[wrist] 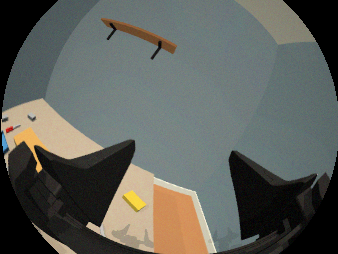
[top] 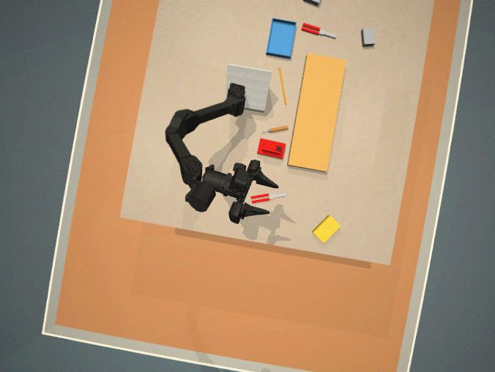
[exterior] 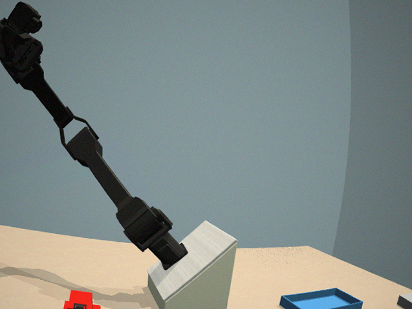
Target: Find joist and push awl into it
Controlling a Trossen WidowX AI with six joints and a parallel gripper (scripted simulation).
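Note:
The red stud finder (top: 271,149) (exterior: 81,297) lies on the table left of the long yellow-orange floor panel (top: 315,113) (wrist: 29,140). The awl (top: 278,129), with an orange handle and thin metal tip, lies just beyond the stud finder in the top view. The blue tray (top: 281,38) (exterior: 332,302) is empty, beyond the panel's far end. My gripper (top: 273,199) (wrist: 184,151) is open and empty, raised above the table near its front edge, clear of the stud finder. In the exterior view its fingers are out of frame. The joist is hidden.
The arm stands on a slanted grey block (top: 255,91) (exterior: 202,290). An orange stick (top: 282,86) lies near the panel. Red-handled tools lie below the gripper (top: 260,198) and beside the tray. A yellow block (top: 326,228) (wrist: 134,200) and a grey block (top: 367,36) lie farther off.

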